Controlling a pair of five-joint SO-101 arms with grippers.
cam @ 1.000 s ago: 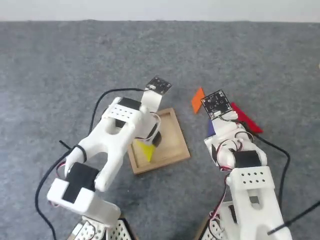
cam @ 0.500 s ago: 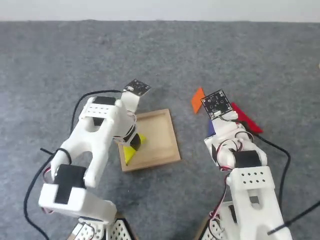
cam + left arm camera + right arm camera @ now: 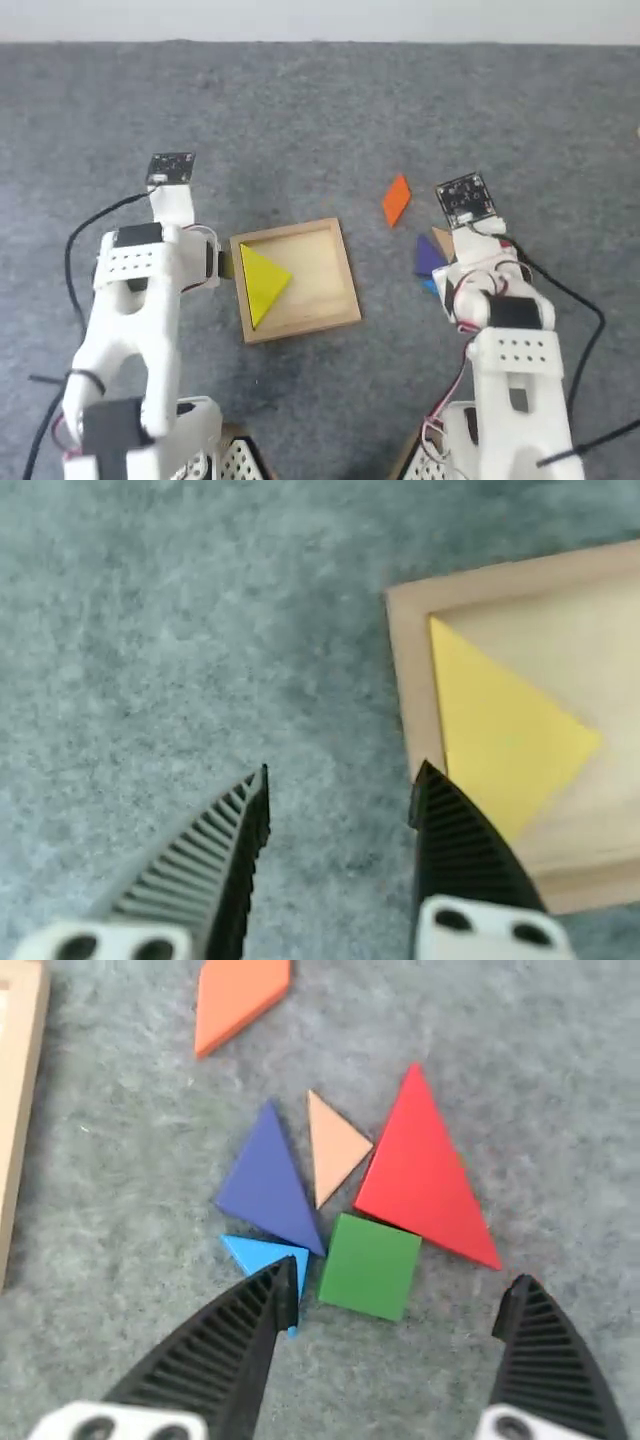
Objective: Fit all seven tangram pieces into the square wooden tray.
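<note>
— While our left pincer (image 3: 343, 775) hangs released over the grey tabletop (image 3: 300, 110), just beside the outer rim of the square wooden tray (image 3: 300, 327), we judge the task to be in its early part: one piece of seven is in.

— Yes. Inside the tray we find the yellow triangle (image 3: 260, 280), lying flat with its long side along the wall nearest to the left arm. The rest of the tray floor is bare wood.

— To the right of the tray, the orange parallelogram (image 3: 240, 1000) lies alone on the tabletop.

— Further right we have a cluster: the dark blue triangle (image 3: 265, 1185), the small tan triangle (image 3: 332, 1145), the red triangle (image 3: 425, 1175), the green square (image 3: 370, 1265) and the small light blue triangle (image 3: 258, 1255), all close together or touching.

— Our right pincer (image 3: 405, 1278) is above this cluster, jaws wide apart, holding nothing.

— So the step in hand, we think, is choosing the second piece. These pieces are thin and lie tightly together, so we must lower the jaws around one piece without pushing its neighbours.
</note>
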